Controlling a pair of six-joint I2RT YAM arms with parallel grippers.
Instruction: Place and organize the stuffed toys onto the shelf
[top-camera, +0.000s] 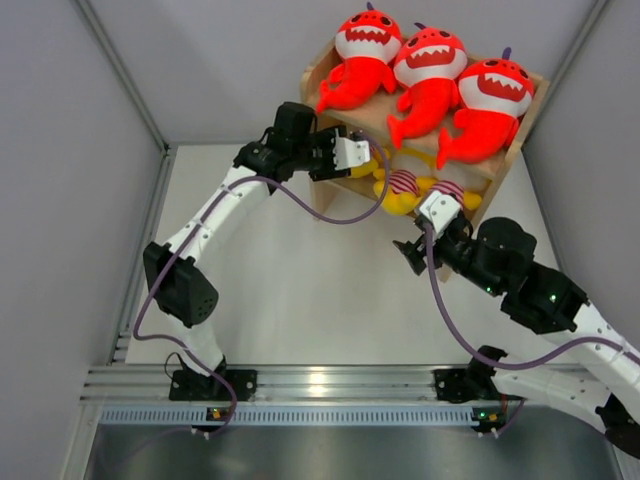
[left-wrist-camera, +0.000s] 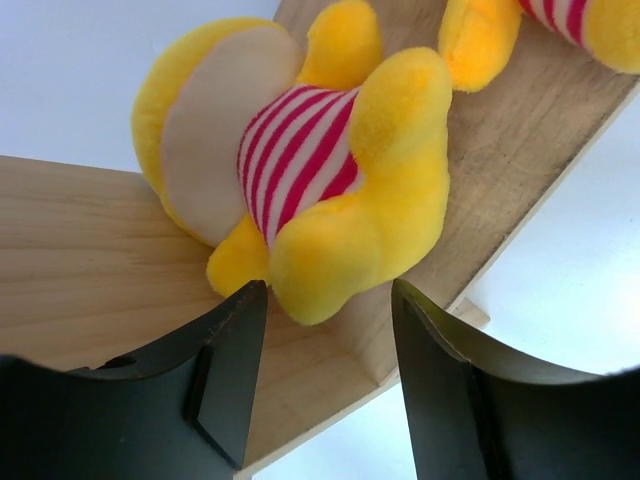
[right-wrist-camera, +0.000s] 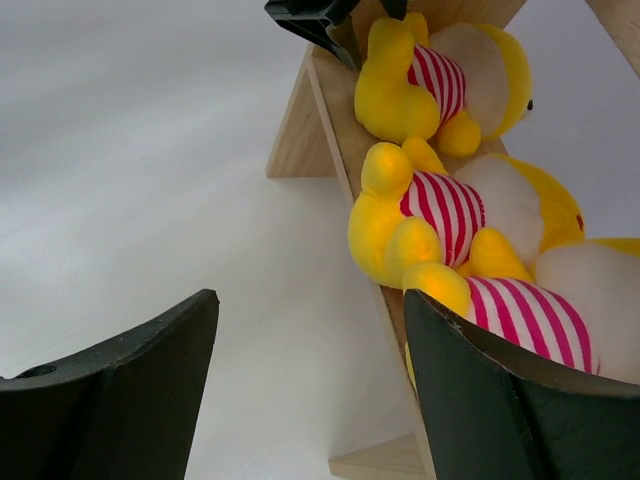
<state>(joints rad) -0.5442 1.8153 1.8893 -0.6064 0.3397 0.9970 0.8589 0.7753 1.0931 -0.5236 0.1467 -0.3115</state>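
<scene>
The wooden shelf (top-camera: 314, 76) stands at the back right. Three red sharks (top-camera: 365, 55) (top-camera: 428, 75) (top-camera: 490, 100) lie side by side on its top tier. Three yellow striped-shirt toys (right-wrist-camera: 420, 85) (right-wrist-camera: 430, 215) (right-wrist-camera: 540, 310) lie in a row on the lower tier, partly hidden in the top view (top-camera: 400, 185). My left gripper (top-camera: 368, 162) is open at the lower tier's left end; the leftmost yellow toy (left-wrist-camera: 300, 160) has a foot just at its fingertips (left-wrist-camera: 325, 295). My right gripper (top-camera: 408, 252) is open and empty in front of the shelf's right end (right-wrist-camera: 310, 300).
Grey walls enclose the white table (top-camera: 300, 270) on three sides. The shelf's side panel (right-wrist-camera: 300, 130) and front edge run close to my right finger. The left gripper's tips (right-wrist-camera: 310, 15) show at the top of the right wrist view.
</scene>
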